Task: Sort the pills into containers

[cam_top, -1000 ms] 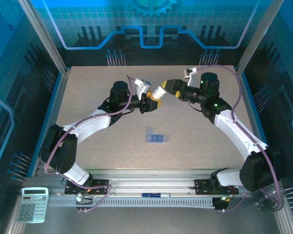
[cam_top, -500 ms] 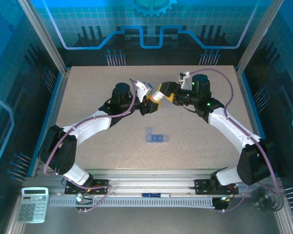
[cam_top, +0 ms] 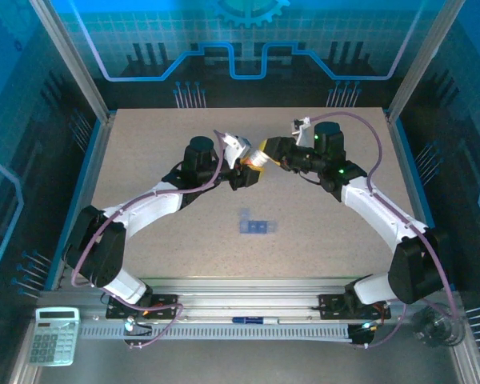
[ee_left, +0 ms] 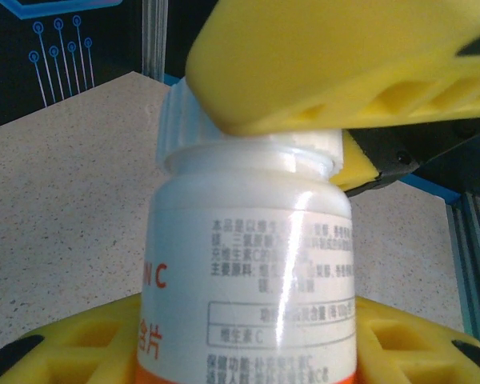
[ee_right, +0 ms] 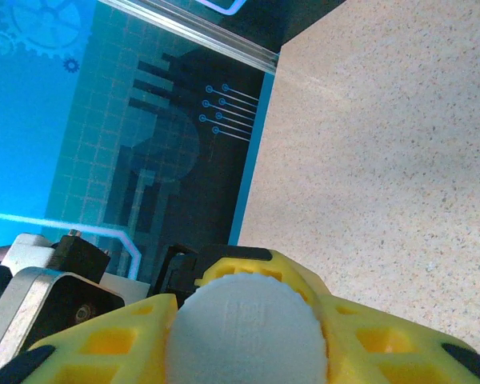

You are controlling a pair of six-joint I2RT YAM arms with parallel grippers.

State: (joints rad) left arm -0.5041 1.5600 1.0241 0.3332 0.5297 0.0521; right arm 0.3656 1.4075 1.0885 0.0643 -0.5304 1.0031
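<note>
Above the middle of the table, my left gripper (cam_top: 242, 173) is shut on a small white bottle (cam_top: 251, 164) with a white label (ee_left: 248, 264). Its yellow fingers (ee_left: 64, 344) flank the bottle's base. My right gripper (cam_top: 264, 155) comes in from the right and is shut on the bottle's white ribbed cap (ee_right: 248, 332), with a yellow finger (ee_right: 104, 340) on either side. The right gripper's fingers (ee_left: 344, 56) cover the cap (ee_left: 180, 120) from above in the left wrist view. The translucent blue pill box, the containers (cam_top: 254, 225), lies flat nearer the front, apart from both grippers. The pills are hidden.
The speckled beige table (cam_top: 144, 144) is fenced by metal posts and blue panels. A calculator (cam_top: 54, 336) lies at the front left, off the table. A pen (cam_top: 252, 320) rests on the front rail. A clear glass object (cam_top: 436, 328) sits at the front right.
My right gripper has moved left onto the bottle's cap and closed on it. The left gripper has held the bottle almost still.
</note>
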